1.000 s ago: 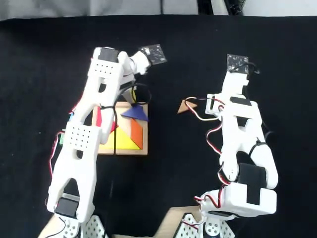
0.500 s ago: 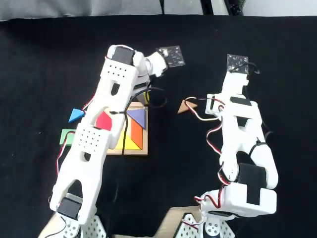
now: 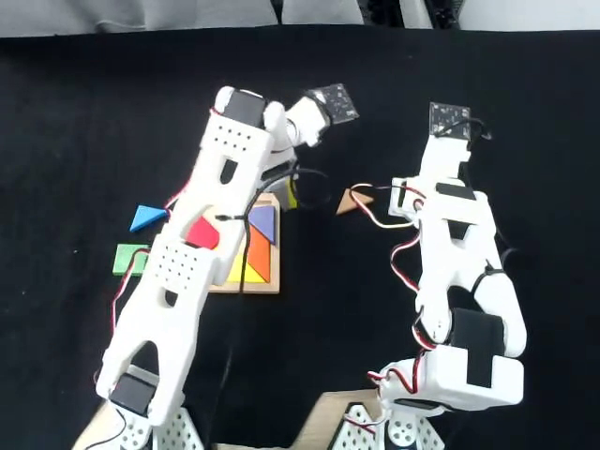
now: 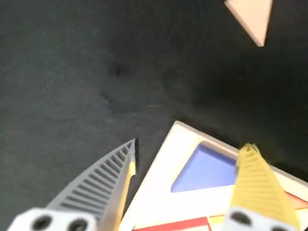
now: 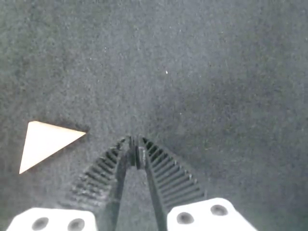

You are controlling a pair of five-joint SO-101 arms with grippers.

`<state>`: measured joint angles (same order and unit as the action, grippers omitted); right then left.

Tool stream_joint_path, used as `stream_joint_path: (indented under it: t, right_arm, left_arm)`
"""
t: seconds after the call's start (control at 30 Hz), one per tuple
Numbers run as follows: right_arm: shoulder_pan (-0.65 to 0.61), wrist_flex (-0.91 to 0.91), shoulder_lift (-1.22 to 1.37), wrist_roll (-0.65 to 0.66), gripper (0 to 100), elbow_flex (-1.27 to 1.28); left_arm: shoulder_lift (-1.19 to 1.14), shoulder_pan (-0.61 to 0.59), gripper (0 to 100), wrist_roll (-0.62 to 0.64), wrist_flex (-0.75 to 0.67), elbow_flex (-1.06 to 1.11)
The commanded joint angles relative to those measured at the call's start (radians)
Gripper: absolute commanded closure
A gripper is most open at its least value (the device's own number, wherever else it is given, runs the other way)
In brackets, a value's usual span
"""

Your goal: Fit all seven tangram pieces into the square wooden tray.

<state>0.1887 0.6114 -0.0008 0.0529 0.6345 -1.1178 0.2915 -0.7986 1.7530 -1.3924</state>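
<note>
Beneath left arm (image 3: 183,272): tray (image 3: 258,286) left half, red piece (image 3: 200,232) partly hidden.

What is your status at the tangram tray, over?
Left gripper open over tray corner; right gripper shut, empty. Blue triangle, green piece, tan triangle outside the tray. Left arm hides part of tray.

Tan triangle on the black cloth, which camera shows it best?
Right wrist view: the tan triangle lies whole and unobstructed. The high view shows it small beside wires; the left wrist view cuts it off.
</note>
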Motion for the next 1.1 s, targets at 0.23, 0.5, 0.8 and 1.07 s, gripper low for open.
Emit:
stream_joint_path:
  t: [0.23,0.5,0.8,1.07]
  right_arm:
    - [0.012,-0.015,-0.001,0.008,98.4,-0.042]
    - [0.012,-0.015,-0.001,0.008,98.4,-0.042]
    - [0.012,-0.015,-0.001,0.008,98.4,-0.042]
    - [0.012,-0.015,-0.001,0.008,98.4,-0.042]
  left_arm:
    - [0.035,-0.039,68,-0.087,0.008,0.101]
    - [0.034,-0.065,68,-0.141,0.003,0.124]
    - [0.048,-0.074,68,-0.118,-0.029,0.114]
    - [-0.011,-0.012,68,-0.101,0.005,0.042]
